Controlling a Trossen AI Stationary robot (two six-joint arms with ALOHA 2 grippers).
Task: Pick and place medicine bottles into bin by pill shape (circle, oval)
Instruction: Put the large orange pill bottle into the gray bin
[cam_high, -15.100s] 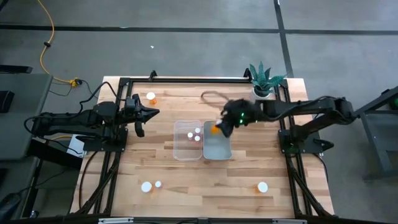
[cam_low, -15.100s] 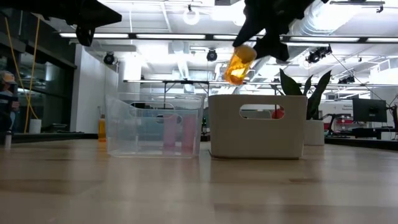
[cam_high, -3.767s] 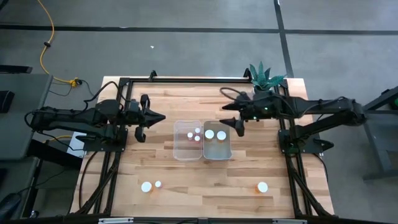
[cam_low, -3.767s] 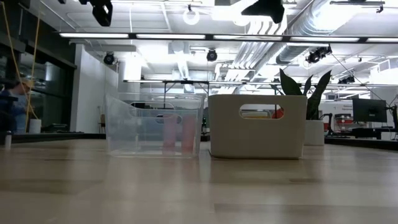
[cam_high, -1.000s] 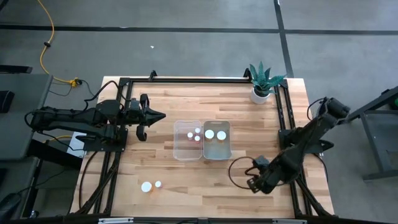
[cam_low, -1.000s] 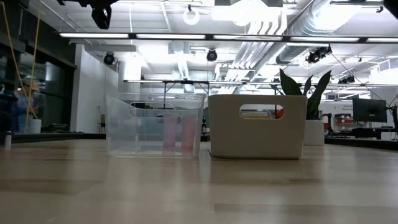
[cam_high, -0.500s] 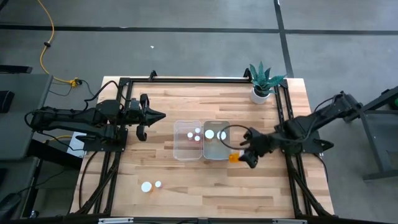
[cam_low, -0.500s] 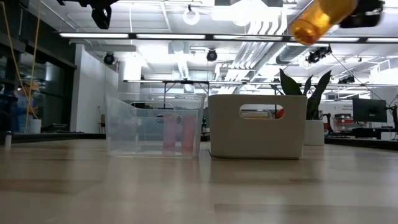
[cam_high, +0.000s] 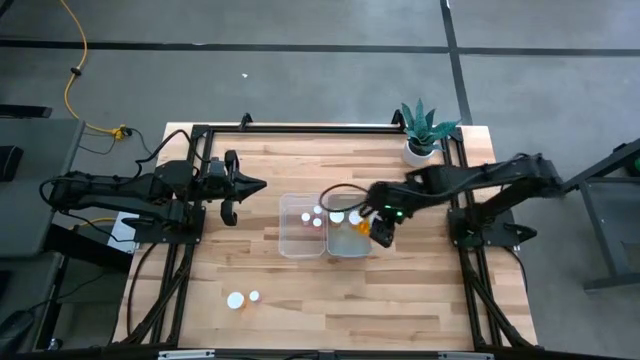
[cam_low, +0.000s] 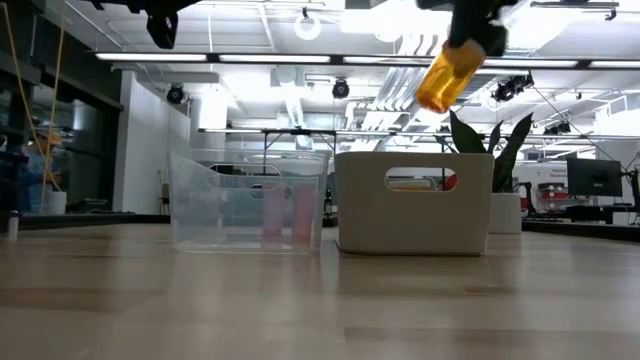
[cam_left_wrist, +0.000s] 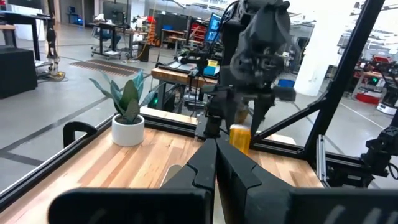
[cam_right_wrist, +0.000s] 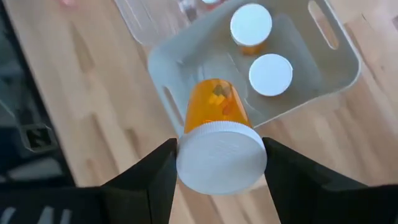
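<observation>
My right gripper is shut on an orange medicine bottle with a large white cap. It holds the bottle in the air over the right side of the white bin. Two white-capped bottles stand in that bin. Three small-capped bottles stand in the clear bin beside it. Two more bottles stand on the table near the front left. My left gripper waits shut and empty left of the bins. My right gripper pinches the bottle's white cap between its two fingers, one on each side of the cap. The fingers come from above, pointing down. The bottle hangs tilted below them, its orange body toward the bin, lifted clear.
A potted plant in a white pot stands at the far right corner. A black frame rail runs along the far edge. Bare wood lies in front of the bins.
My right gripper has gone from the table's near right part, where it took the bottle, up and toward the far left. The bottle is now lifted clear of the table and hangs over the white bin.
</observation>
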